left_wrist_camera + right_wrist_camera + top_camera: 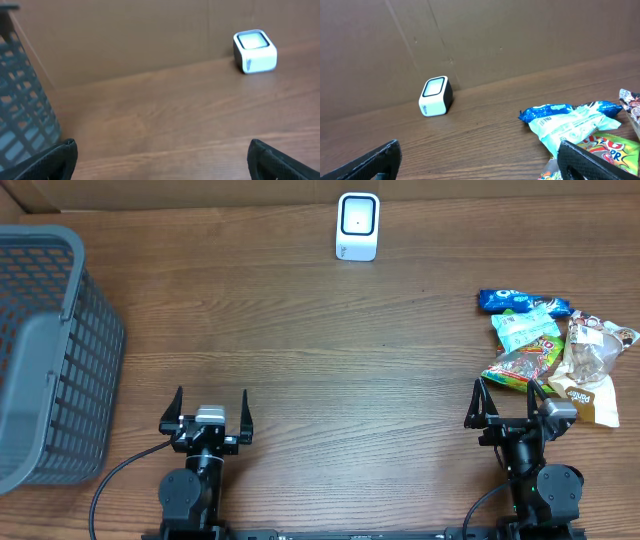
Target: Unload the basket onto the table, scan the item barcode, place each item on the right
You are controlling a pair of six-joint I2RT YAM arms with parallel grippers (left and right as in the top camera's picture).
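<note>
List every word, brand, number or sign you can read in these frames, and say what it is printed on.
"PR": partial letters on the red and yellow snack packet; the rest is hidden.
Blue packet: white lettering, too blurred to read.
Pale green packet: print unreadable.
Tan packet: print too small to read.
White scanner: small mark on its front, too small to read.
Grey basket: no text.

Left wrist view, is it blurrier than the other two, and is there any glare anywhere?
Left wrist view: yes, soft all over, the basket smeared, the scanner top washed out pale. Right wrist view: sharper, print on the snack packets partly readable. Overhead view: evenly lit, crisp, no strong glare.
</note>
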